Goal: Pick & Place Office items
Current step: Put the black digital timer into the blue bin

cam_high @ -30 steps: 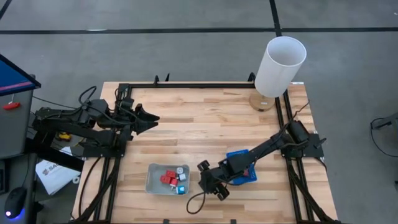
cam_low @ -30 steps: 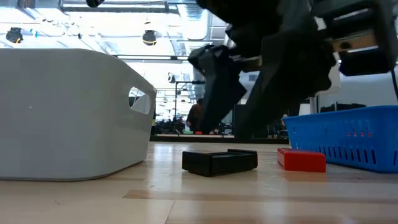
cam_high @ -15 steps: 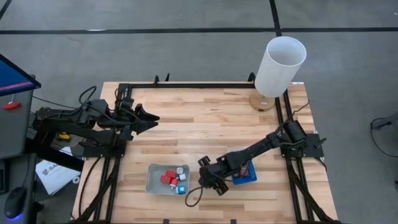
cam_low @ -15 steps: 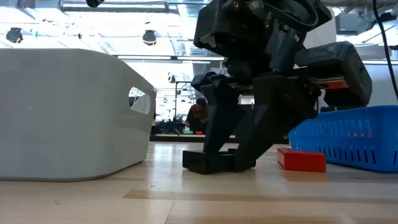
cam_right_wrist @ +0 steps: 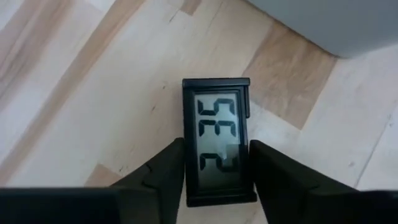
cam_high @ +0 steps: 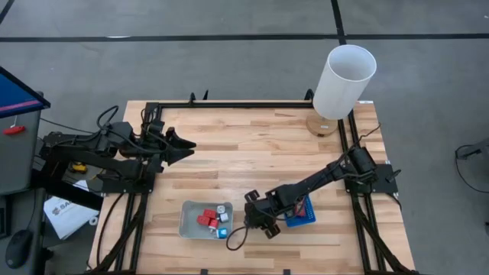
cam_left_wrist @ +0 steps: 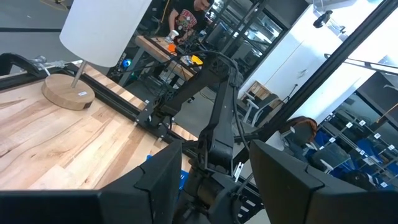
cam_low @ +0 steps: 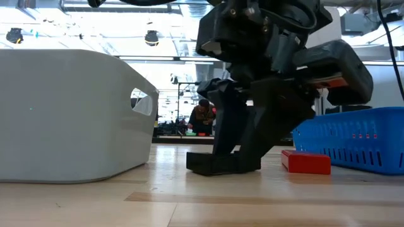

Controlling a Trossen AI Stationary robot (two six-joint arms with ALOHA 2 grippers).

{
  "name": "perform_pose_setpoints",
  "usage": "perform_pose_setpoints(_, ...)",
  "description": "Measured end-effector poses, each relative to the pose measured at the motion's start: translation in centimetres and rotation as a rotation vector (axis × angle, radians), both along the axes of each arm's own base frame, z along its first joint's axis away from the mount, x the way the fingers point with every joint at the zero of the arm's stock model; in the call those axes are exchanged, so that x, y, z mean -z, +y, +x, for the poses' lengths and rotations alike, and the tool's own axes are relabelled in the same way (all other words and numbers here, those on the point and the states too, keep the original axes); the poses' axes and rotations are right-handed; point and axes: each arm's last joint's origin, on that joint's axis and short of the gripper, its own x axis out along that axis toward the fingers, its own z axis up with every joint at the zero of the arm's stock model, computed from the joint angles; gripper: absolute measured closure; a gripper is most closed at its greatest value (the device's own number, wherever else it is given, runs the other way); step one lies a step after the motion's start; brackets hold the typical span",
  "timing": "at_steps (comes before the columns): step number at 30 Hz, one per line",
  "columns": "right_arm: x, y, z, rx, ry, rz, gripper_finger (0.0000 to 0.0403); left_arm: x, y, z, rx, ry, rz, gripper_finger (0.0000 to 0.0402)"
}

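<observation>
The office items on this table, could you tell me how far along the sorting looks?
Done: several small red, white and cyan pieces lie in the grey tray. In hand: the right gripper is down at the table with a finger on either side of the flat black rectangle with a pale digit face. Left: that piece and the red block lying by the blue tray. The left gripper waits, open, at its side.

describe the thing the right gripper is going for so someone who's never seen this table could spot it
Start at the grey tray near the wooden table's front edge. Just to its right, between it and the blue basket, the right gripper straddles a flat black rectangle. Unlike the red block beside it, its pale face shows dark digits.
</observation>
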Motion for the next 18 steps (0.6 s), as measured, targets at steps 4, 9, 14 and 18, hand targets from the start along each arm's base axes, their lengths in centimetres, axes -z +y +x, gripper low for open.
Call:
perform_pose_setpoints(4, -0.4, -0.2, 0.2, 0.044, -0.001, 0.024, 0.0274, 0.0, 0.0, 0.0, 0.000, 0.000, 0.001, 0.0215)
perform_pose_setpoints(9, -1.6, -0.4, 0.6, 0.088, 0.023, 0.027, 0.0274, 0.0, 0.0, 0.0, 0.000, 0.000, 0.003, 0.0215)
perform_pose_setpoints(14, -3.8, -0.7, 1.3, 0.106, 0.066, 0.013, 0.0256, 0.0, 0.0, 0.0, 0.000, 0.000, 0.008, 0.0215)
perform_pose_setpoints(18, -5.4, -1.0, 1.4, 0.127, 0.121, -0.010, 0.0266, 0.0, 0.0, 0.0, 0.000, 0.000, 0.009, 0.0215)
